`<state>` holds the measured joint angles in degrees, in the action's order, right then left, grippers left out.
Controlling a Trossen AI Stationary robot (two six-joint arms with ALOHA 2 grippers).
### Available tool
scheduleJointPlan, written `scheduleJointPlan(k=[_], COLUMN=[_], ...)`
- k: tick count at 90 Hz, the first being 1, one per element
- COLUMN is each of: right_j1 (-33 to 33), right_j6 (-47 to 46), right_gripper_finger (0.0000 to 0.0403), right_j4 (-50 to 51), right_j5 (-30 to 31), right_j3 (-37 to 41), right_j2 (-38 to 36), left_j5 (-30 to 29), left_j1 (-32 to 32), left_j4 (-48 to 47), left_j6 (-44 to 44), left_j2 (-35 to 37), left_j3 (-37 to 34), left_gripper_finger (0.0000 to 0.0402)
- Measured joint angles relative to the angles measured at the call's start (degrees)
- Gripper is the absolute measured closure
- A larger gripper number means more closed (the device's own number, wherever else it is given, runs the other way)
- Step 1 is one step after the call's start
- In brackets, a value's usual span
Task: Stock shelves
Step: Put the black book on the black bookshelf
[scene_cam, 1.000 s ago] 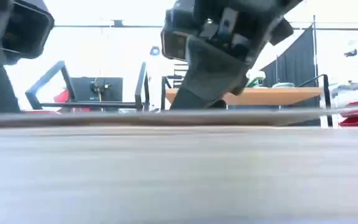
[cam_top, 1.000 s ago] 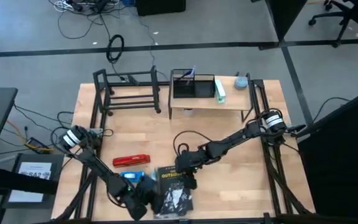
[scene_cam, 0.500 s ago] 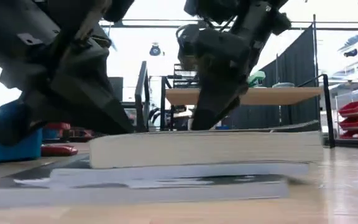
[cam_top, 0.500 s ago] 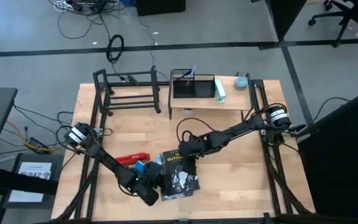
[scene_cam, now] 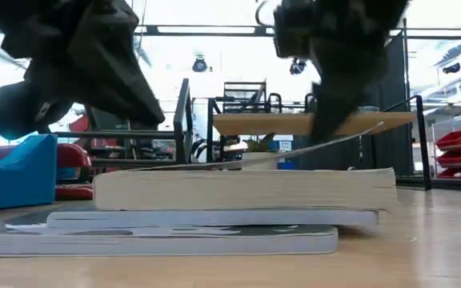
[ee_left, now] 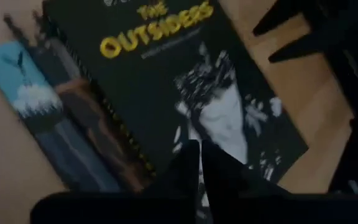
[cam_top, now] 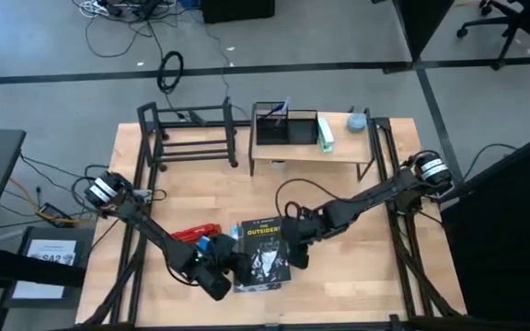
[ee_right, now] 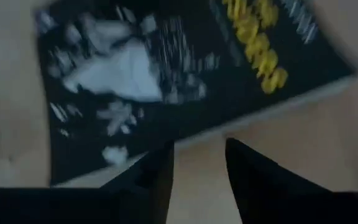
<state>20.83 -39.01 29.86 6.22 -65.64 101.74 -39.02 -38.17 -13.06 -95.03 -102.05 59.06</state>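
While the wooden tabletop [cam_top: 339,285] filled the middle of the high view, the shelves stood along its upper edge: the black tube-frame rack [cam_top: 191,136] at upper left, the wood-topped shelf [cam_top: 309,153] just to its right, carrying a mesh organizer [cam_top: 285,126]. Lower centre lay a stack of books, the black paperback [cam_top: 263,253] uppermost. My left claw [cam_top: 221,274] sat at that book's lower-left edge, fingers pressed together, though I could not tell whether they pinched the cover. My right claw [cam_top: 297,241] hovered at the book's right edge, fingers [ee_right: 157,171] parted, gripping nothing. A red stapler [cam_top: 191,235] and a blue block [scene_cam: 22,170] lay left of the books.
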Motion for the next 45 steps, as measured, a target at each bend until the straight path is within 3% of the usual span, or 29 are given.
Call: scheduleJointPlan(k=[15,45], right_j1=[-0.05,-0.45], right_j6=[-4.76,-1.27], right_gripper_finger=[0.0294,0.0311], right_j4=[-1.26,-10.66], right_j5=[0.60,-1.45], right_j3=[2.96,2.93], right_j2=[3.49,7.52], left_j5=[2.81,3.89], left_j1=[1.67,4.71], left_j4=[0.40,3.32], left_j6=[-0.95,-0.56], left_j2=[-2.40,-3.75], left_j3=[-0.21,-0.08], left_gripper_finger=[0.0367,0.0239])
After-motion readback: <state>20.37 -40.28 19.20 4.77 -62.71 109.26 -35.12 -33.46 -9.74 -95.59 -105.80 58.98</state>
